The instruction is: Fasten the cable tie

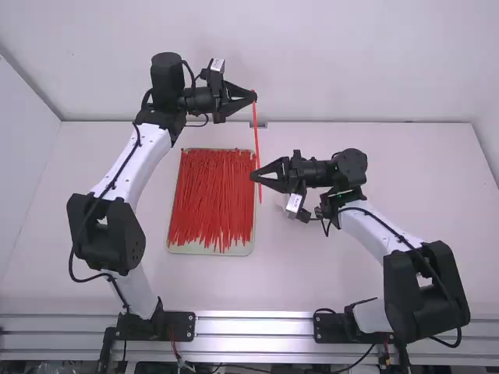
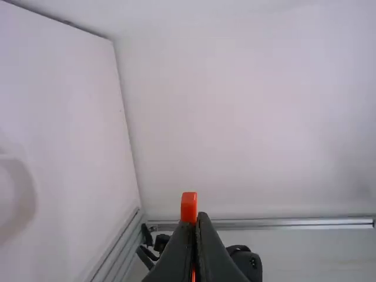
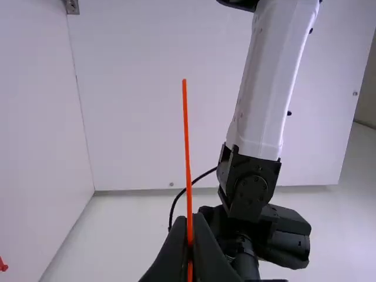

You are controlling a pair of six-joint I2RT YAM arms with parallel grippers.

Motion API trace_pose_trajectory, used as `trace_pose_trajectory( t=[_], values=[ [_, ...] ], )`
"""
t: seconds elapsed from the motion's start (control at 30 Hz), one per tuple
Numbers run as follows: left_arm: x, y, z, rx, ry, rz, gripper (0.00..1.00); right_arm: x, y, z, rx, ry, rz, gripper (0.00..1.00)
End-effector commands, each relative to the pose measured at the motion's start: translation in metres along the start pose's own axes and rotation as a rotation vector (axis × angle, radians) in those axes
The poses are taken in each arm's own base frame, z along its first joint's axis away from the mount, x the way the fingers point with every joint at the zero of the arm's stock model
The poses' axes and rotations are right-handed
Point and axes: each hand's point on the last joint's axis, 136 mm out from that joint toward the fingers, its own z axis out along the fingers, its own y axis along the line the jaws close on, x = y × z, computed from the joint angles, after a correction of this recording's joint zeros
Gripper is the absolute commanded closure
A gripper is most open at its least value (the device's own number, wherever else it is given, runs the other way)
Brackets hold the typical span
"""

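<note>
The thin orange-red plastic cable tie point(image 1: 257, 148) was held nearly level and straight in the air, above the far right corner of the tray, gripped near both ends and not yet looped. It looked light, slick and springy, a strap that would bend easily yet push back, so it was probably best held just behind the head and close to the tail tip. The left jaws were pressed together on the strap just behind its blocky square head point(image 2: 188, 207). The right jaws pinched the strap farther along, a short stub showing past them. Below lay a flat pale tray point(image 1: 173, 246) heaped with matching red ties point(image 1: 212, 199) on the white counter point(image 1: 405, 171).
</note>
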Motion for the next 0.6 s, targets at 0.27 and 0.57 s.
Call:
trace_pose_trajectory(
  t=[0.27,0.57],
  values=[
    [0.006,-0.004,-0.001,0.015,0.034,0.039,0.98,0.0,0.002,-0.002,-0.002,0.005,0.018,1.0],
    [0.014,-0.004,-0.001,0.025,0.075,0.079,0.98,0.001,0.005,-0.002,-0.006,0.008,0.218,1.0]
  ],
)
